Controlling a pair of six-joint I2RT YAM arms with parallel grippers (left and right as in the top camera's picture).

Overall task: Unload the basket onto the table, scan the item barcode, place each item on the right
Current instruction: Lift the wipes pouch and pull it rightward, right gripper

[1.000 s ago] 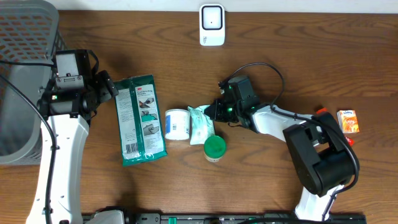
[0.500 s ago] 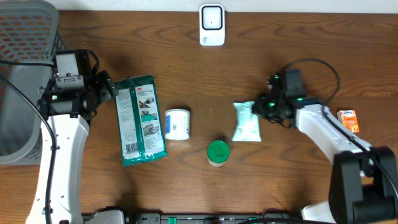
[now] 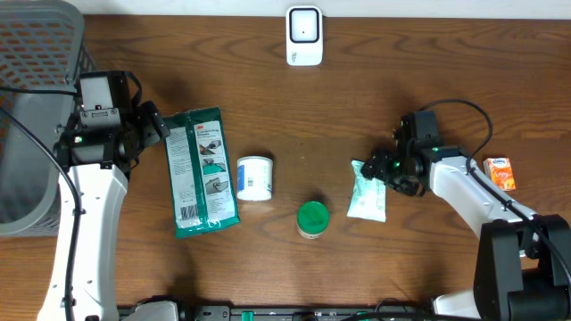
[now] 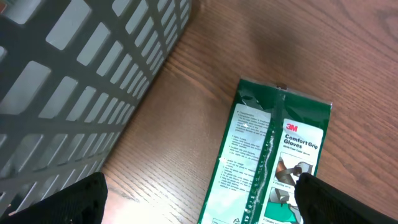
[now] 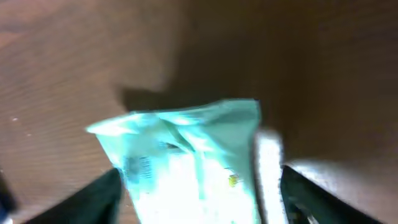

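A teal packet of wipes (image 3: 367,193) lies flat on the wooden table, right of centre. My right gripper (image 3: 391,170) stands at the packet's upper right end. In the right wrist view the blurred packet (image 5: 186,162) lies between the two dark fingers (image 5: 102,196), which stand wide apart, so the right gripper (image 5: 199,194) is open. The white barcode scanner (image 3: 304,36) stands at the far edge. My left gripper (image 4: 199,199) is open over the bare table, beside a green 3M gloves pack (image 4: 277,155).
A grey slatted basket (image 3: 36,107) fills the far left. The green gloves pack (image 3: 202,171) and a white tub (image 3: 254,178) lie left of centre, a green-lidded jar (image 3: 310,218) just right of centre. A small orange packet (image 3: 500,173) sits at the right edge.
My right gripper carried the teal packet from beside the white tub rightwards and toward the front, then opened its jaws. The left arm has not moved.
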